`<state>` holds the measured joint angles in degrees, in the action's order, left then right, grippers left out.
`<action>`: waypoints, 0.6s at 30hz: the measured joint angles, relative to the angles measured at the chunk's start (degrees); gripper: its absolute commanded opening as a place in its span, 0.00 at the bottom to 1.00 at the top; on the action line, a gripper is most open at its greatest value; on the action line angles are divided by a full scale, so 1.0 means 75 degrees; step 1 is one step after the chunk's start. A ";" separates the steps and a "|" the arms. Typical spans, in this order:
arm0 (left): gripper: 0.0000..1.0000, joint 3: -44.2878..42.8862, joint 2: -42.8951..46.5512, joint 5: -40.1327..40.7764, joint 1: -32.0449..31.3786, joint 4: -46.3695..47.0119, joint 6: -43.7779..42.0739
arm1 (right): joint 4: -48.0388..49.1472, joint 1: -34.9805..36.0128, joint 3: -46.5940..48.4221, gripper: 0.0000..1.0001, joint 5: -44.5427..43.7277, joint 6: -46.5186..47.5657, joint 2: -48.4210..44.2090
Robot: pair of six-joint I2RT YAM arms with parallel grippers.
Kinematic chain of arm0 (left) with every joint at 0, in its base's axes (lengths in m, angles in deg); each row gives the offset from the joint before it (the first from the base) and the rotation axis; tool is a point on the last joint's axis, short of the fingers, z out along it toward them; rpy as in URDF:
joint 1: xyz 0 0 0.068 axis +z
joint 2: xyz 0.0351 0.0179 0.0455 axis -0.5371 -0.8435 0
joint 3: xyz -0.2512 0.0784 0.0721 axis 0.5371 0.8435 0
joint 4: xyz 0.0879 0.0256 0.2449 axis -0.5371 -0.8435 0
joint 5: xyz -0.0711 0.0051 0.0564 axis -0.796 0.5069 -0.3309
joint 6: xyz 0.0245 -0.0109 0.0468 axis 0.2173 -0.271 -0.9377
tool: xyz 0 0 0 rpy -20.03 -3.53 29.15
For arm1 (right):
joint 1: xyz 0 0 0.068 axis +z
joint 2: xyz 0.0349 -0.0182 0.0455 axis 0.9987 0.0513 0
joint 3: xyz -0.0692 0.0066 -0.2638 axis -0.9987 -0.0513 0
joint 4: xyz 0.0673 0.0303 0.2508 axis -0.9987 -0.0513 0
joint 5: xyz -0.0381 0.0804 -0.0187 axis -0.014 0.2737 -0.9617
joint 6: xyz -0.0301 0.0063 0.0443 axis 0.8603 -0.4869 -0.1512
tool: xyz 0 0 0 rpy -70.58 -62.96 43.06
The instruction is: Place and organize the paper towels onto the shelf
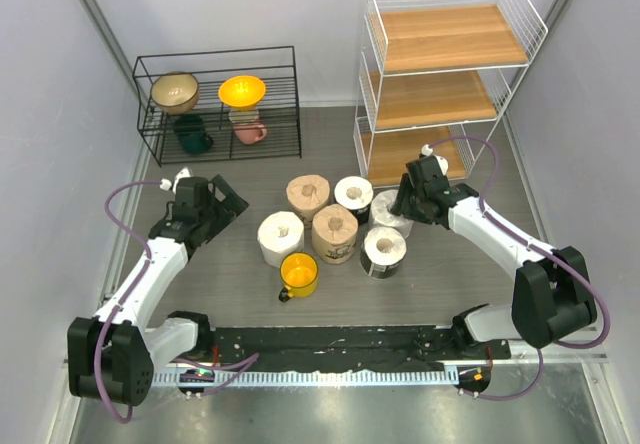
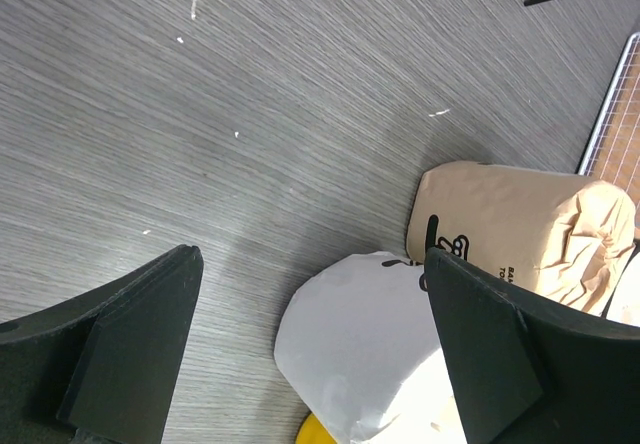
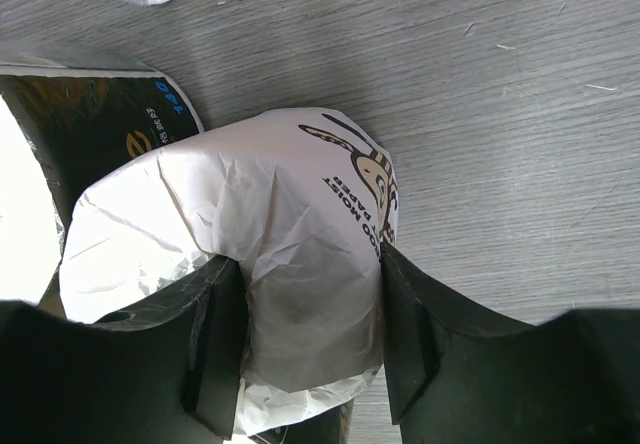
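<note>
White cartoon-print roll (image 3: pixel 270 194) inside right gripper (image 3: pixel 305 274)

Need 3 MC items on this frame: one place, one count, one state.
1. The yellow mug stands: A) atop a roll B) in a claw C) on the table, at the rolls' near edge.
2. Tan-brown paper towel rolls in view: A) one B) two C) four.
3. The right claw is: A) closed on a white roll B) open, empty C) gripping the mug.
Key: 1 C, the top view shows it on bare tabletop. 2 B, the other rolls are white. 3 A, both fingers dent its wrap.
</note>
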<state>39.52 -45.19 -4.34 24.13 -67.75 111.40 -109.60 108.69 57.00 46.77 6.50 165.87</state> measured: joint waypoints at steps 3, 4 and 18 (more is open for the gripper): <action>0.98 0.0000 -0.0012 -0.0035 -0.0017 0.0000 0.0000 | -0.0009 0.0000 0.0000 0.49 -0.0015 0.0003 -0.0003; 0.98 0.0000 -0.0017 -0.0044 -0.0020 0.0000 0.0000 | -0.0017 0.0000 0.0000 0.49 -0.0023 0.0003 -0.0009; 0.97 0.0012 -0.0143 -0.0122 -0.0026 0.0061 0.0003 | -0.0647 0.0003 0.0000 0.45 -0.0641 -0.0213 -0.1192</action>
<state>39.61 -46.26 -5.25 23.93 -67.29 111.43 -114.45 108.71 57.00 41.96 4.91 156.93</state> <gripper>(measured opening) 0.974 0.481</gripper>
